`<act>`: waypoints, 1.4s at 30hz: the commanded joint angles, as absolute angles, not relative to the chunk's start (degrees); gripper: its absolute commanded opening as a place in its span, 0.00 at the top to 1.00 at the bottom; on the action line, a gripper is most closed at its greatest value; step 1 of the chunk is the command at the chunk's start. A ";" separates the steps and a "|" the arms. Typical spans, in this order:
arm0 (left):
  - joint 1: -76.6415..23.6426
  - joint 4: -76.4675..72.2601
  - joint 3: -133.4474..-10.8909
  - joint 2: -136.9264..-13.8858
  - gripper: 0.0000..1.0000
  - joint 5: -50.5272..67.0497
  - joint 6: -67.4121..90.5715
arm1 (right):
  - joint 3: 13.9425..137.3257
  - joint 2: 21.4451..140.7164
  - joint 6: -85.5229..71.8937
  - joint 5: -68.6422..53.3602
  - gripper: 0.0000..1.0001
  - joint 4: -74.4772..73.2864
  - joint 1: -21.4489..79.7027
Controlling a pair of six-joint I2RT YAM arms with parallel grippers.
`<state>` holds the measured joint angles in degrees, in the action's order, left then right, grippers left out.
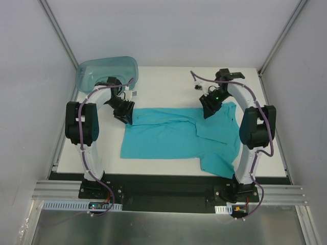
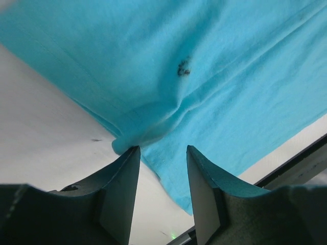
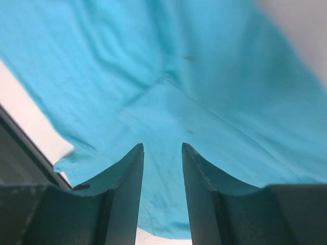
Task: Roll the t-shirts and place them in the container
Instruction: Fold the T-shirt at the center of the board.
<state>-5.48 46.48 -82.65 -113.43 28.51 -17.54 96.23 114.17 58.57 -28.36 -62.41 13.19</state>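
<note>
The teal t-shirt (image 1: 173, 135) lies flat on the white table, partly folded, with a sleeve flap at the near right. It fills the left wrist view (image 2: 214, 66) and the right wrist view (image 3: 168, 87). My left gripper (image 1: 126, 118) is open at the shirt's far left corner; its fingertips (image 2: 132, 153) stand at a bunched hem edge, with nothing between them. My right gripper (image 1: 208, 112) is open above the shirt's far right part, near the fold, holding nothing.
A translucent blue-green plastic tub (image 1: 104, 69) stands at the far left corner of the table (image 1: 163, 81). Enclosure walls rise on the left, right and back. A black rail (image 1: 168, 186) runs along the near edge.
</note>
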 commanded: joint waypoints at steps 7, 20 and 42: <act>-4.04 45.97 -89.56 -113.73 0.53 21.19 -15.21 | 92.46 112.85 53.35 -16.98 0.64 -54.32 3.26; -4.04 46.85 -83.68 -113.82 0.54 25.31 -15.82 | 92.37 120.06 54.75 -10.28 0.65 -51.59 1.67; -3.69 47.90 -73.13 -110.13 1.00 21.63 -21.97 | 93.34 122.78 58.44 -3.87 0.65 -54.84 0.18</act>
<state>-4.38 46.00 -74.98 -112.49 25.15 -19.35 92.60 121.45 56.27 -8.51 -52.12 0.49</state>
